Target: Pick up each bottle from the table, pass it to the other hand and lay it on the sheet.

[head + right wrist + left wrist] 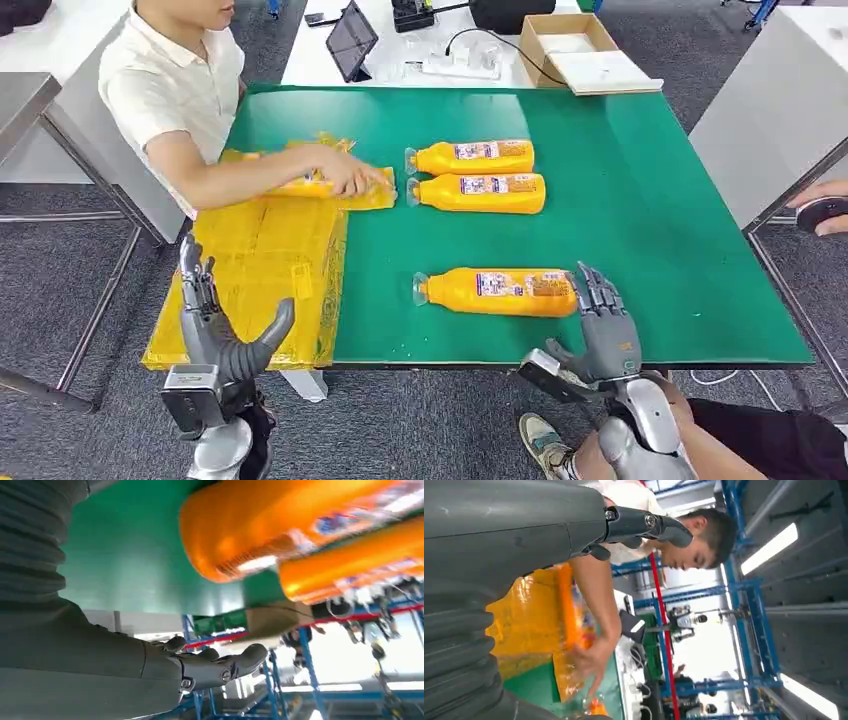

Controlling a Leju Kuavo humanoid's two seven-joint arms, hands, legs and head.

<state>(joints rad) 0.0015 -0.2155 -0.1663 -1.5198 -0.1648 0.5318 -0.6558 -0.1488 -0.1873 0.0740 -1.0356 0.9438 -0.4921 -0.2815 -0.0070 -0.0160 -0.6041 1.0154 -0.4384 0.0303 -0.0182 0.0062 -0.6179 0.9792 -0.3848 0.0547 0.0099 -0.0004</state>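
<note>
The right hand (604,322) is held open and empty at the base of the nearest bottle (497,291), which lies on the green counter (640,200). The left hand (215,320) is raised open over the yellow sheet (260,270). A bottle on the sheet is covered by a person's hand (350,176). Two more orange bottles (478,175) are laid side by side beyond.

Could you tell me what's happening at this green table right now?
The robot's right hand is open at the base end of the nearest orange bottle, apparently about to pick it up. Its left hand waits open above the yellow sheet. Two more bottles lie side by side farther back, while a person's hand presses on a fourth at the sheet's far end.
</note>
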